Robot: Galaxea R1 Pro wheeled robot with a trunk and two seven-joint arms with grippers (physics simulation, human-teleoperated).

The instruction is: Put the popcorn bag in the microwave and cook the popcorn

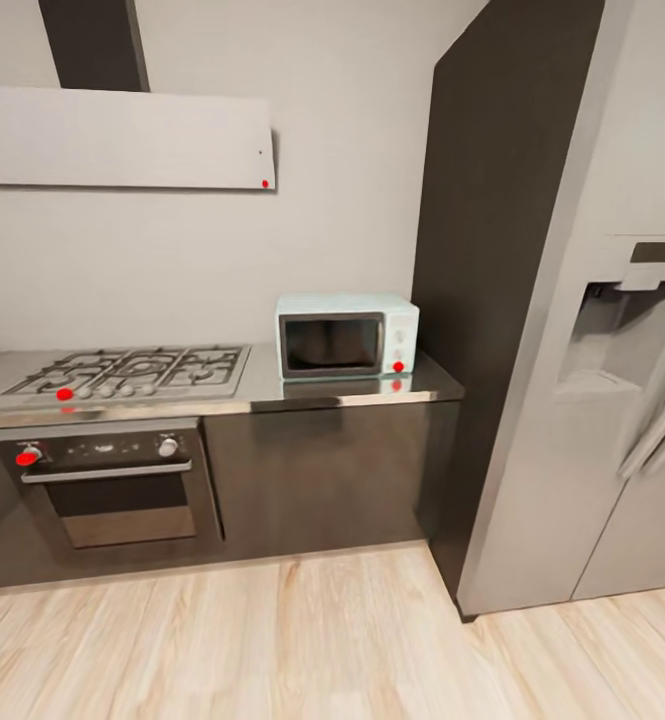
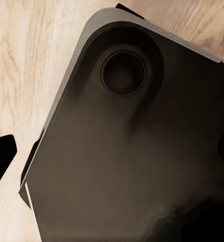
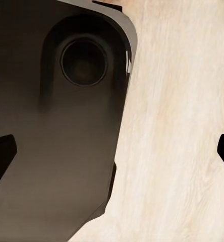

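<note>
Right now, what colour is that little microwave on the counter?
Pale blue-white, with a dark glass door; the microwave shows best in the head view.

The countertop (image 1: 352,395) is seen as smooth grey steel-like metal, glossy enough to mirror the microwave (image 1: 347,335), whose pale blue-white casing looks like smooth plastic around a dark, shiny glass door. The hob (image 1: 132,370) is finished in brushed metal. The cabinet fronts (image 1: 322,470) are dark with a dull sheen. The fridge (image 1: 592,400) is clad in matt grey metal. The floor (image 1: 272,640) is pale, grained wood. The wall (image 1: 222,250) is rendered matt and plain.
</note>
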